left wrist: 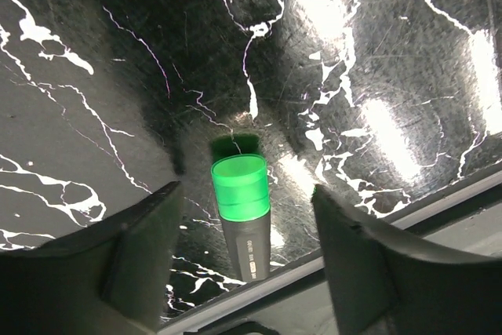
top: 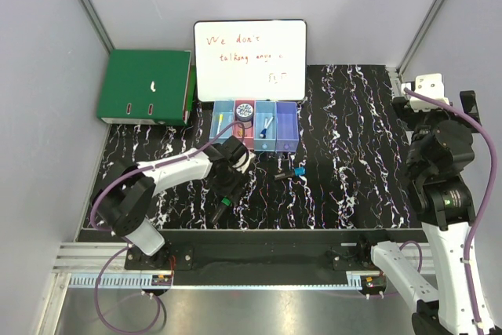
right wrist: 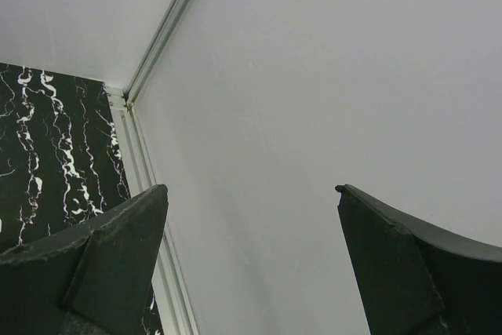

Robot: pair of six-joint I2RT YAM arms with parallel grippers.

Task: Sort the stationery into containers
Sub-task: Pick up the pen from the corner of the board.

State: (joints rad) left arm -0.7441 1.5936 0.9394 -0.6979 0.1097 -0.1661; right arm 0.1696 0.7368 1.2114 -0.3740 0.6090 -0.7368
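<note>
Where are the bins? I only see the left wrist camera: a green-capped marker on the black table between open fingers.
Observer: The containers stand farther back on the table, beyond the left gripper, right in front of a whiteboard.
Operator: Is anything in them yet?
Observer: Yes, a few items, among them a round dark-topped thing toward the left end of the row.
Operator: Is there anything else to pick up?
Observer: One dark marker lies loose on the table, to the right of your gripper.
</note>
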